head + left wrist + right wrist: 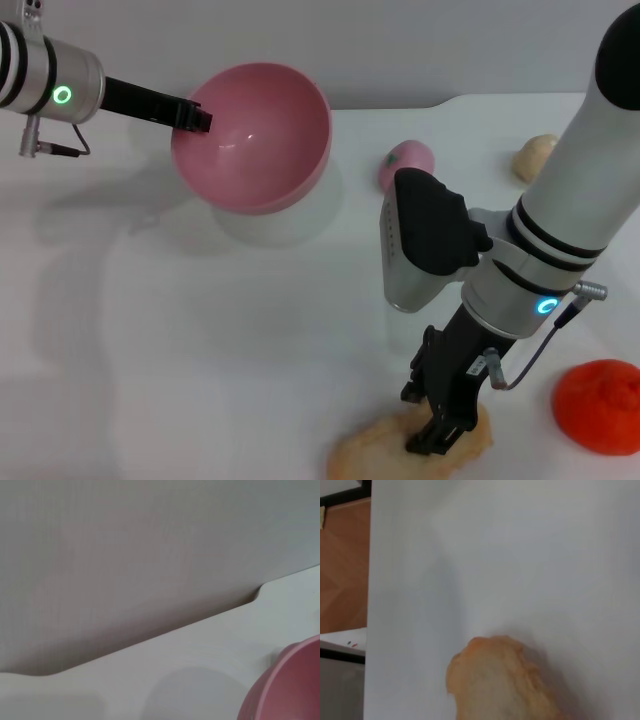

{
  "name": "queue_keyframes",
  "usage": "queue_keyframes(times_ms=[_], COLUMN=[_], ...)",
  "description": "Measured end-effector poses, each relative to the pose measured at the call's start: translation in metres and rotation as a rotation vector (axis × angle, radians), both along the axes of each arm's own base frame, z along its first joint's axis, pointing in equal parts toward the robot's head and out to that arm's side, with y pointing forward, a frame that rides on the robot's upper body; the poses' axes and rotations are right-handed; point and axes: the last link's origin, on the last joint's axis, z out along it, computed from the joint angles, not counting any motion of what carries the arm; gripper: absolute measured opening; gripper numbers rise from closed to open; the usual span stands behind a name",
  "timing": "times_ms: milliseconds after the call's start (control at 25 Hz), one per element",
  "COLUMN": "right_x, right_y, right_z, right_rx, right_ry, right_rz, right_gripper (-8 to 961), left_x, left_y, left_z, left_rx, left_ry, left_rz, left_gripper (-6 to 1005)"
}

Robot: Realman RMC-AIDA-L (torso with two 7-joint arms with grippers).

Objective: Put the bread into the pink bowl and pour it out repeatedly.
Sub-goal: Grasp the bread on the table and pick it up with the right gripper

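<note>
Both grippers busy: left gripper (196, 116) has its jaws clamped on the smooth pink plastic bowl (262, 140), tilted above the white bench (150, 330); right gripper (437, 432) presses onto the tan elongated toy bread (365, 452), jaws can't tell.

Pink bowl (262, 140) plain pink; bread (370, 450) tan-orange; table (200, 340) white.

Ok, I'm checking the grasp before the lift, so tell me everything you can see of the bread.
The bread is an elongated toy loaf, tan to pale orange with a rough, crusty-looking surface. It lies flat on the white table at its near edge, partly cut off by the head view's lower border. The right pincer is down on its middle, fingers straddling or pressing it; whether they have closed is unclear. The right wrist view shows one rounded end resting on the table. It is far from the pink bowl, which the left pincer holds by the rim.
</note>
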Motion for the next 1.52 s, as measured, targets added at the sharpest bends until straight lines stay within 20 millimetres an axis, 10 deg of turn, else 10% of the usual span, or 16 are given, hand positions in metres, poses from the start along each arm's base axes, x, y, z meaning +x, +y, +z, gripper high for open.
queue_keyframes(times_ms=[1520], right_x=[-0.01], right_y=[0.009], right_z=[0.004], right_rx=[0.033], right_ry=[0.02], right_rz=[0.081], right_gripper=[235], left_x=[-0.005], left_y=[0.0], left_z=[0.004], left_rx=[0.014], left_ry=[0.002], left_rz=[0.008], left_gripper=[40])
